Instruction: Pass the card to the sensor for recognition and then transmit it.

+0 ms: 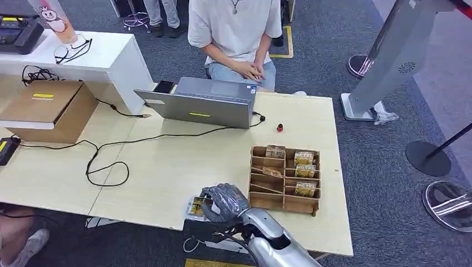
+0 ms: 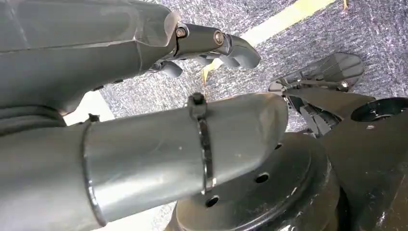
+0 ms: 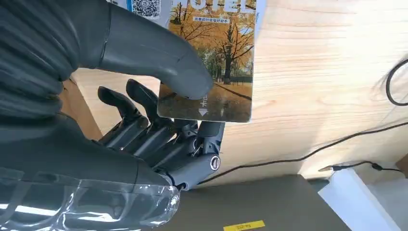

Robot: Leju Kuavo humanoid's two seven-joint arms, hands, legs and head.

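Right hand point(image 1: 224, 201) pinching card point(image 3: 211, 62) over table point(image 1: 167, 167) edge, left hand point(image 2: 211, 45) hanging, fingers open, holding nothing

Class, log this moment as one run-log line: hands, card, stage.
right hand: pinches card above table | left hand: hangs over floor, holds nothing | stage: card held, not yet passed on

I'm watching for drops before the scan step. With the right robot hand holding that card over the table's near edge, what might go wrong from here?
1. The right robot hand pinches the card only near one end under the thumb, so it may slip or twist.
2. The black cable trails across the table; a low sweep might snag it.
3. The wooden card rack stands close beside the hand and could be bumped.
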